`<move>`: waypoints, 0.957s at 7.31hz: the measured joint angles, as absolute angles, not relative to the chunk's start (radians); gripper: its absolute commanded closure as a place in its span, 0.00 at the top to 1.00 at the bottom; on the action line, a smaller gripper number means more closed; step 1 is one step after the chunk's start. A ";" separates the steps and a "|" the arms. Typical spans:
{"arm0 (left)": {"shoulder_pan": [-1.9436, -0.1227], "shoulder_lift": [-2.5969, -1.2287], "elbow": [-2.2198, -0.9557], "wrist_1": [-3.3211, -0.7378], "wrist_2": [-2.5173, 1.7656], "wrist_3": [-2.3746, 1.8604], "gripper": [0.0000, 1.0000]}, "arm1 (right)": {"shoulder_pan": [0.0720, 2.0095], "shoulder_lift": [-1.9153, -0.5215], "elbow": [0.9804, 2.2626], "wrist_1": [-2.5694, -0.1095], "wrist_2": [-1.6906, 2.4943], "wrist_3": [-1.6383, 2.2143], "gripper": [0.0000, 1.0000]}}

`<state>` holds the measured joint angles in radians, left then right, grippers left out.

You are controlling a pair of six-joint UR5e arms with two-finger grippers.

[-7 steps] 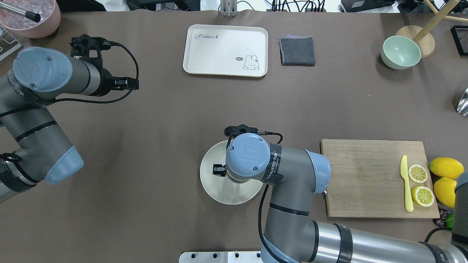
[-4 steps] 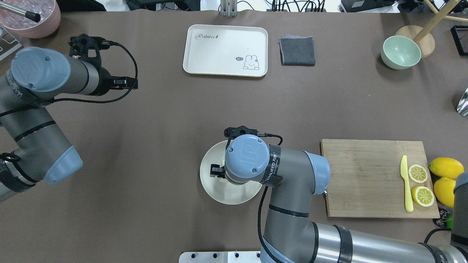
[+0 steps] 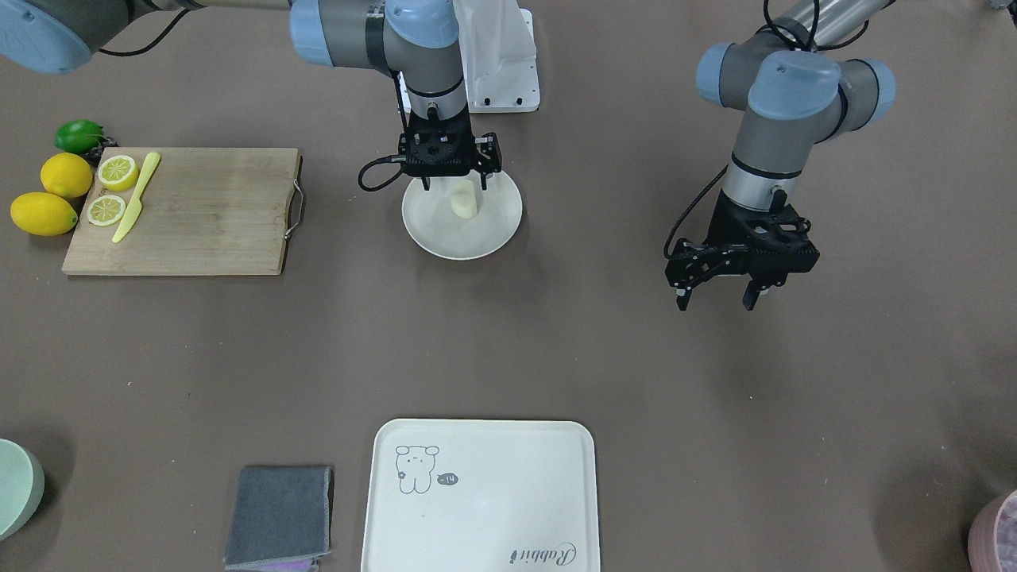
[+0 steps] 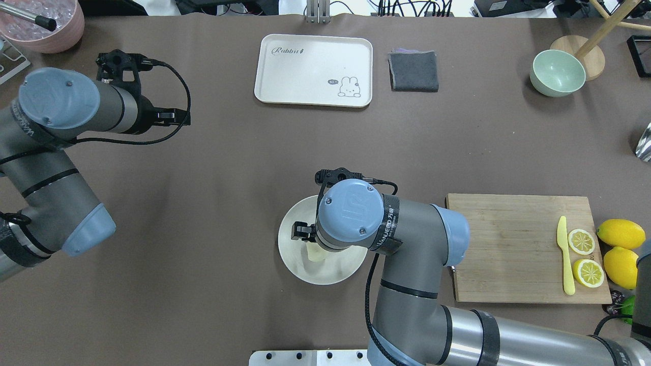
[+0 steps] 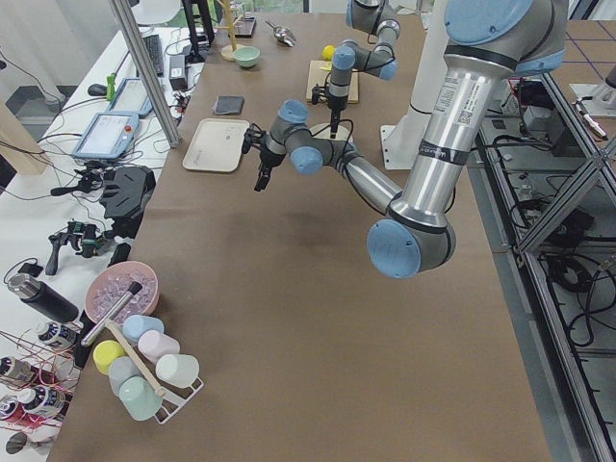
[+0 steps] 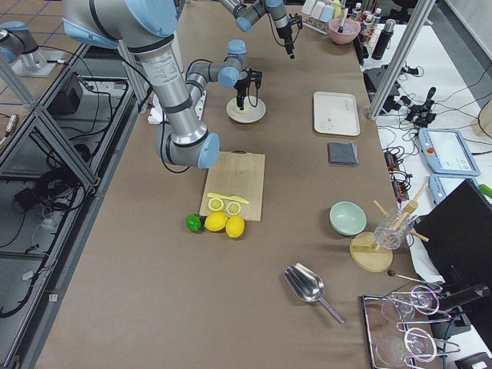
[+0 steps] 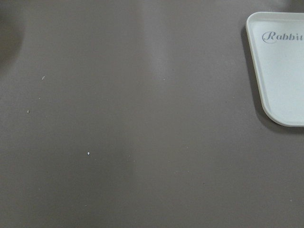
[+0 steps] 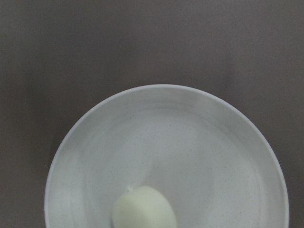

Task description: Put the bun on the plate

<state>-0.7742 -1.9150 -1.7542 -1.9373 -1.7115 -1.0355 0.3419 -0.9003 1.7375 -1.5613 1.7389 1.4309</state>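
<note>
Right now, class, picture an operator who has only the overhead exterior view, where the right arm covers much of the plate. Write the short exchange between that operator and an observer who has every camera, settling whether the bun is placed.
Operator: I can't see the middle of the plate. Is the bun down on it?
Observer: Yes. The front-facing view shows it lying on the plate.
Operator: Is the right gripper shut on it?
Observer: No. In that same view the jaws stand apart, clear of the bun on both sides.
</note>
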 measured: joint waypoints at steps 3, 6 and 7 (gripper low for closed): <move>-0.778 -1.925 -1.736 -1.938 -1.712 -1.028 0.98 | 0.505 -0.910 1.794 -1.664 1.864 1.384 1.00; -0.864 -1.884 -1.723 -1.931 -1.754 -0.890 0.98 | 0.867 -1.070 1.904 -1.789 2.092 1.000 1.00; -0.917 -1.844 -1.729 -1.932 -1.796 -0.844 0.98 | 0.975 -1.152 1.929 -1.796 2.140 0.851 1.00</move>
<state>-0.9169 -1.8445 -1.7292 -1.9322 -1.7955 -0.8445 0.9753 -1.1521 1.9291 -1.7960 2.1395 0.8511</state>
